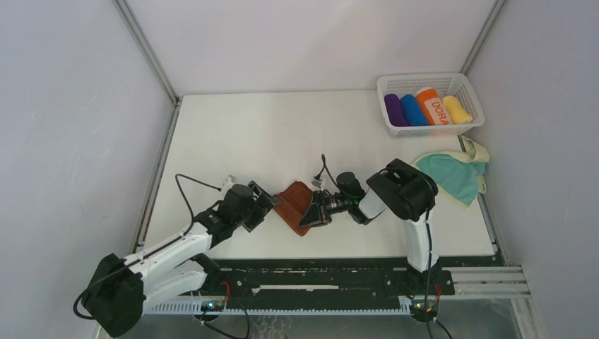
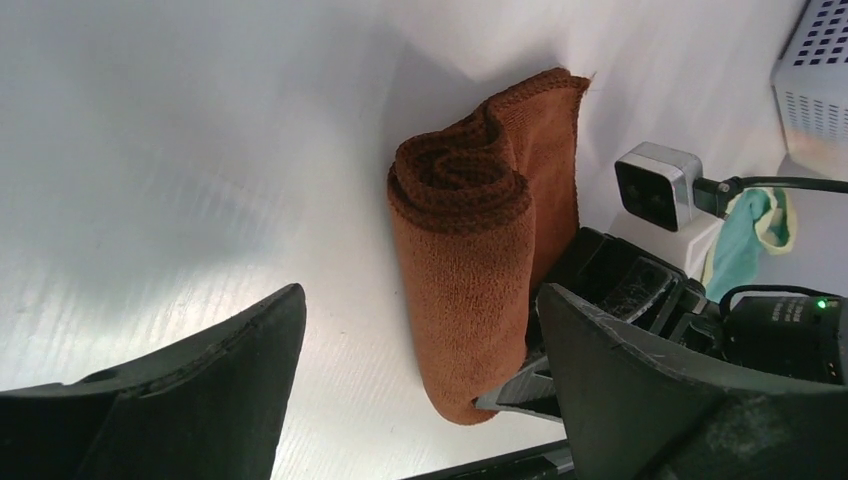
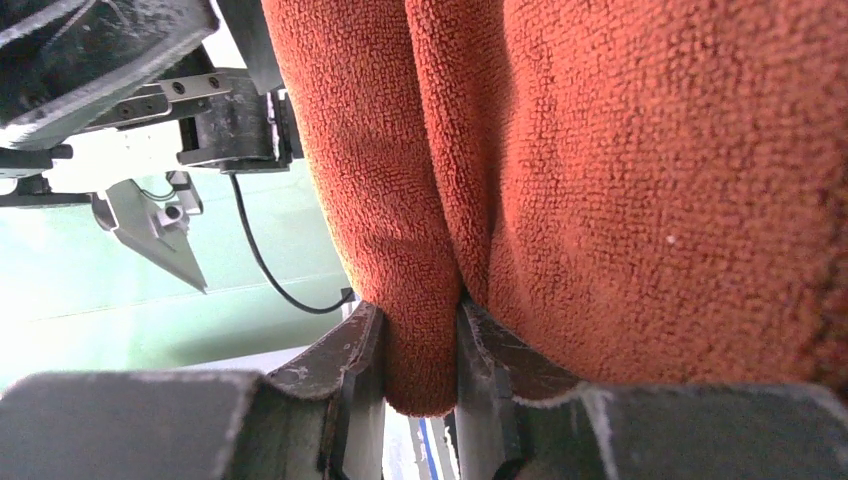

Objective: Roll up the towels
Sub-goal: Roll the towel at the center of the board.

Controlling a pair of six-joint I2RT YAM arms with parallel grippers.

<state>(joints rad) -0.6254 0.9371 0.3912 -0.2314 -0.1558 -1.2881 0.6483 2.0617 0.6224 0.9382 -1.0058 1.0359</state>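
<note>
The rust-brown towel (image 1: 294, 203) lies near the table's front, partly rolled into a loose coil (image 2: 462, 250). My right gripper (image 1: 308, 214) comes in from the right and is shut on a fold of the towel's edge (image 3: 420, 350), with terry cloth (image 3: 620, 180) bulging over its right finger. My left gripper (image 1: 271, 202) is open at the roll's left. In the left wrist view its jaws stand wide around the roll's near end (image 2: 420, 305), touching nothing. The teal towel (image 1: 453, 174) with its cream side lies crumpled at the right edge, away from both grippers.
A white basket (image 1: 472, 119) at the back right holds purple, blue, orange "DORA" and yellow rolls. The right arm's wrist camera (image 2: 655, 185) and cable sit close behind the brown roll. The table's front rail (image 1: 318, 272) runs just below both grippers.
</note>
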